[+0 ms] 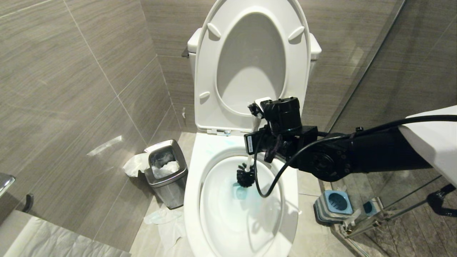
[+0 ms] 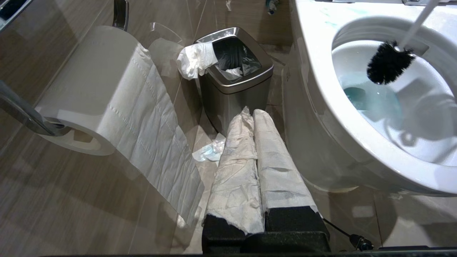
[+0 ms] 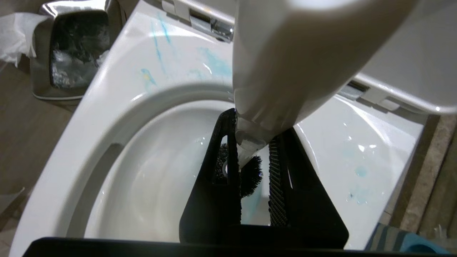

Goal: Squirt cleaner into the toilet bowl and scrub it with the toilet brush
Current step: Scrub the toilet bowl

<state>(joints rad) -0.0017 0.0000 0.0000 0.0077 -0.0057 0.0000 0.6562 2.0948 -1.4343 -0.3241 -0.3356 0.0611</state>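
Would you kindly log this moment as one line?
right gripper: shut on toilet brush | brush head: inside toilet bowl, above blue water | left gripper: shut, idle

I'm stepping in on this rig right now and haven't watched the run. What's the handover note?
Right gripper: shut on the toilet brush by its white handle, above the toilet bowl.
Left gripper: shut, paper-wrapped fingers together, holding nothing, parked near the toilet paper roll.
Brush head: inside the bowl, just above the blue-tinted water.
Done: blue cleaner is already in; streaks show on the rim and the water is tinted.
Left: finish scrubbing the bowl's walls. The brush holder stands on the floor to the robot's right.
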